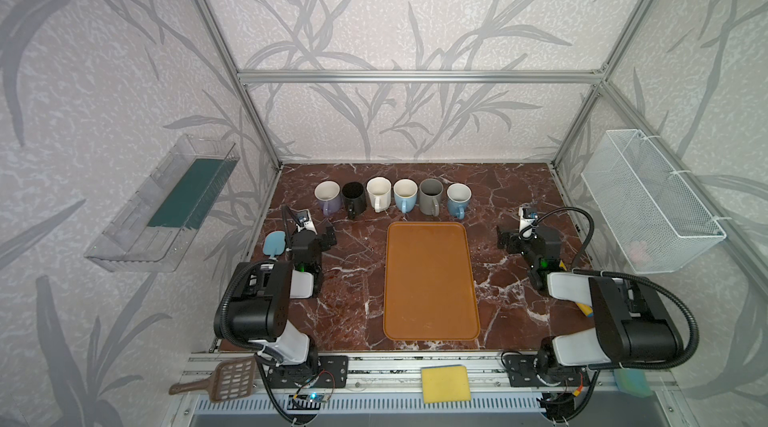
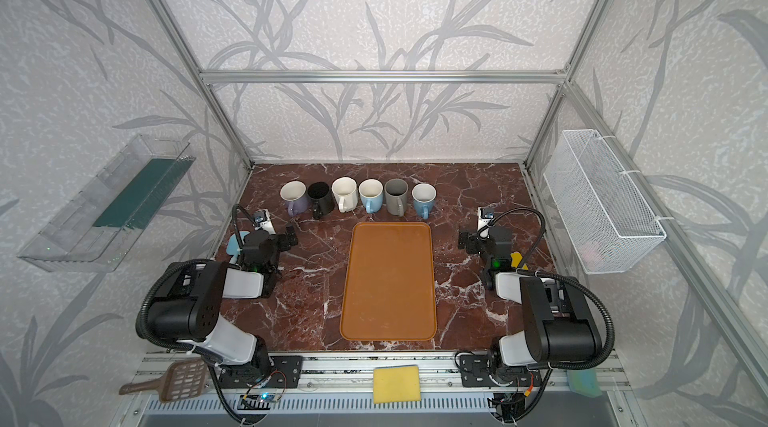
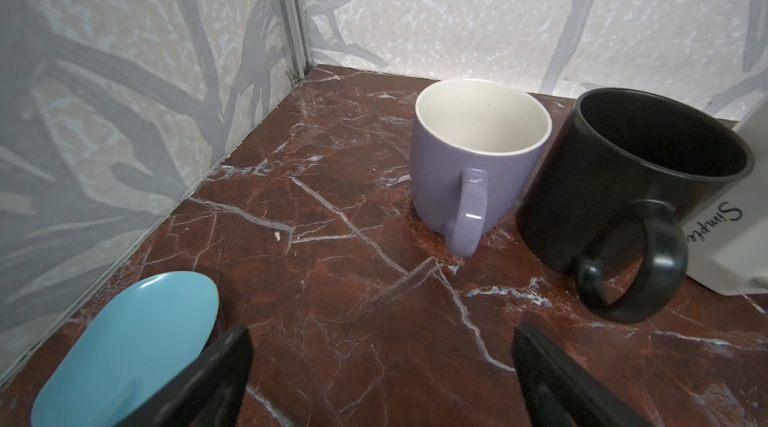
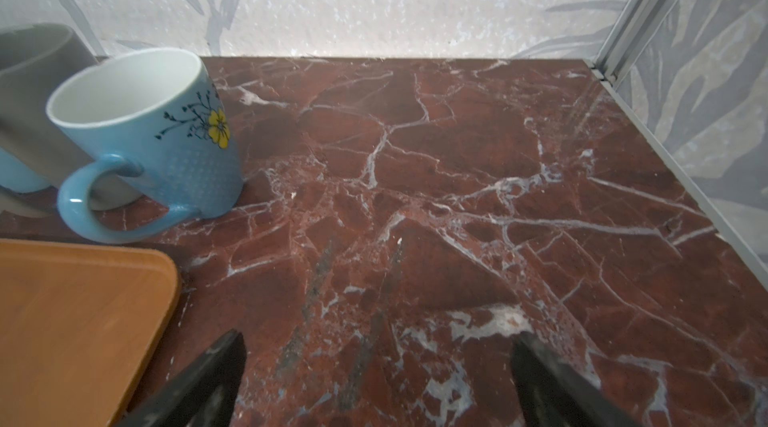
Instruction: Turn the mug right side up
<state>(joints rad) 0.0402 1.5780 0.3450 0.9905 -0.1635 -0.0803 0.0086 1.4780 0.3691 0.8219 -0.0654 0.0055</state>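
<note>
Six mugs stand (mouths up) behind the orange tray; left gripper and right gripper flank it, fingers spread, empty.

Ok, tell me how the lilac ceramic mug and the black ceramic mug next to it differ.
The lilac ceramic mug is cream-white inside; the black ceramic mug is black inside too. The lilac mug's glaze shines, while the black mug looks more matt. In both top views the lilac mug ends the row on the left and the black mug stands second. Both stand upright on the red-brown marble table, mouths up.
</note>
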